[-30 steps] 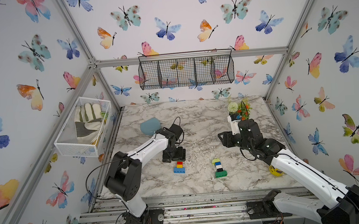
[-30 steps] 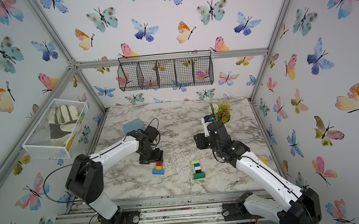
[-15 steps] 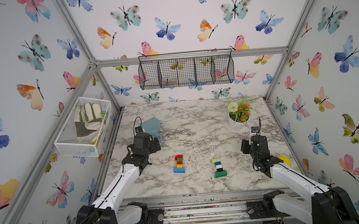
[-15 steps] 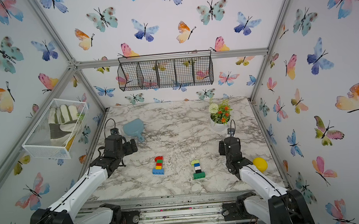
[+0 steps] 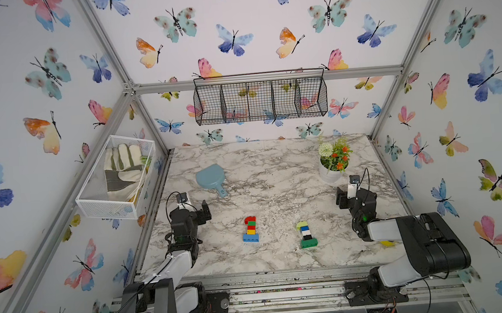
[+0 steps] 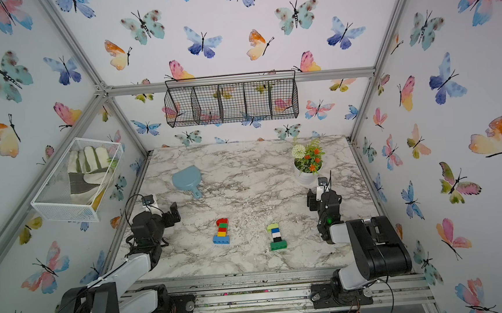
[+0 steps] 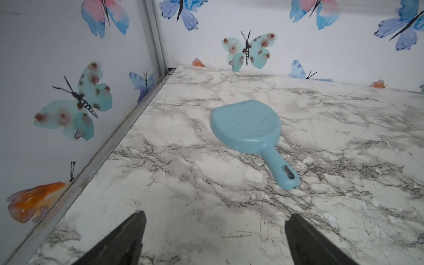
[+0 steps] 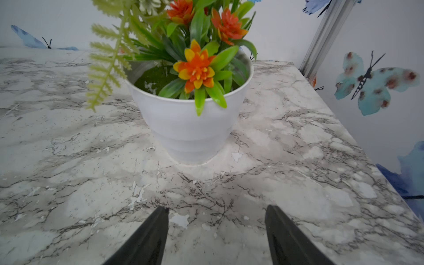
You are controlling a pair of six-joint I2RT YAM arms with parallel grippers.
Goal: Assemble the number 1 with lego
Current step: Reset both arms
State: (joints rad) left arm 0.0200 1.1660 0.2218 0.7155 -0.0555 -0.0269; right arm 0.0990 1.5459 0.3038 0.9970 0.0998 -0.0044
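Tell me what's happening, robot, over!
Left gripper open, empty. Right gripper open, empty. Blue-based lego column and green-based lego column lie flat, untouched. Scoop and flower pot sit well clear of both.

In a top view a yellow thing [image 5: 387,243] showed only as a sliver behind the right arm [image 5: 425,241], and what it was could not be told. The studs on the red-topped brick stack [image 5: 250,229] and the green-based brick stack [image 5: 306,235] were too small to count. In the wrist views the fingers [image 7: 124,241] of the left gripper [image 7: 215,216] and those of the right gripper [image 8: 217,207] ran off the edge, and the plant [image 8: 197,68] had its top cut off.
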